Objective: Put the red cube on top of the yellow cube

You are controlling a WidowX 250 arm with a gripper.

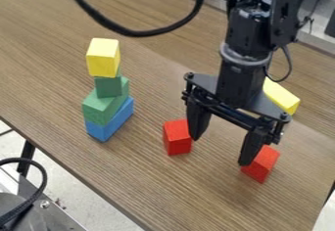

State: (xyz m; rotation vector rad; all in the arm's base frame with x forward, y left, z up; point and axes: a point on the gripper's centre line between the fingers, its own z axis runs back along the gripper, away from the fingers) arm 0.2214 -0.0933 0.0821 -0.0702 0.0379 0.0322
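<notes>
Four pieces in one stack (112,101), at left on the wooden counter (46,78): blue block (108,123) at the base, green block (100,110) above, small green cube (108,87) next, yellow cube (103,57) uppermost. Yellow cube wider than the support directly beneath, hence likely to topple under a sideways nudge.

Next to the right, red cube (177,139) resting on the counter, just beside one finger of the tool (221,150). Probable piece for lifting, though choice uncertain given a similar second piece. Probably light, stiff and not fragile; smooth painted faces perhaps a little slippery. Best hold: two opposite side faces, at about mid-height, tips square to the faces and underside free for setting down.

Further right, tool low over the counter, between the two red pieces, with fingers spread wide and nothing held. Realignment over the chosen piece apparently needed before any grasp.

Beyond, second red block (263,164) near the other finger; contact impossible to confirm. At far right, yellow block (282,98) on the counter, partly behind the black arm (241,73).
</notes>
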